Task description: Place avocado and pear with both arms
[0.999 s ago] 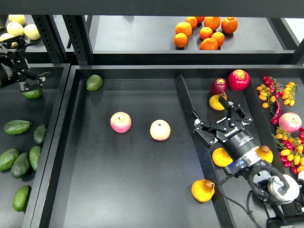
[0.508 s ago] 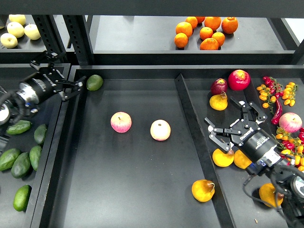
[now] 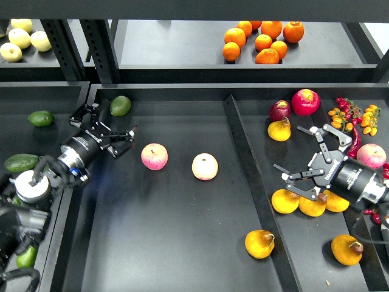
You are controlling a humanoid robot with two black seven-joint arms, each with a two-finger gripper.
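My left gripper (image 3: 111, 125) is open and empty over the left edge of the middle tray (image 3: 182, 255), just below a rounder, lighter green avocado (image 3: 120, 105). Dark green elongated avocados, such as the one at the far left (image 3: 21, 162), lie in the left bin. A yellow-orange pear (image 3: 259, 243) with a brown blotch lies in the middle tray beside the divider. My right gripper (image 3: 295, 152) is open and empty over the right bin, above several similar pears (image 3: 284, 201).
Two red-yellow apples (image 3: 154, 156) (image 3: 205, 166) lie mid-tray. A raised divider (image 3: 246, 158) separates the middle tray from the right bin. Red fruits (image 3: 305, 101) lie in the right bin, small tomatoes and chillies (image 3: 352, 121) in a separate bin at the far right. Oranges (image 3: 262, 41) sit on the back shelf.
My left arm has swung from the left bin to the middle tray's left edge. My right gripper has drawn back from the divider, rightward into the right bin. Both stayed open and empty.
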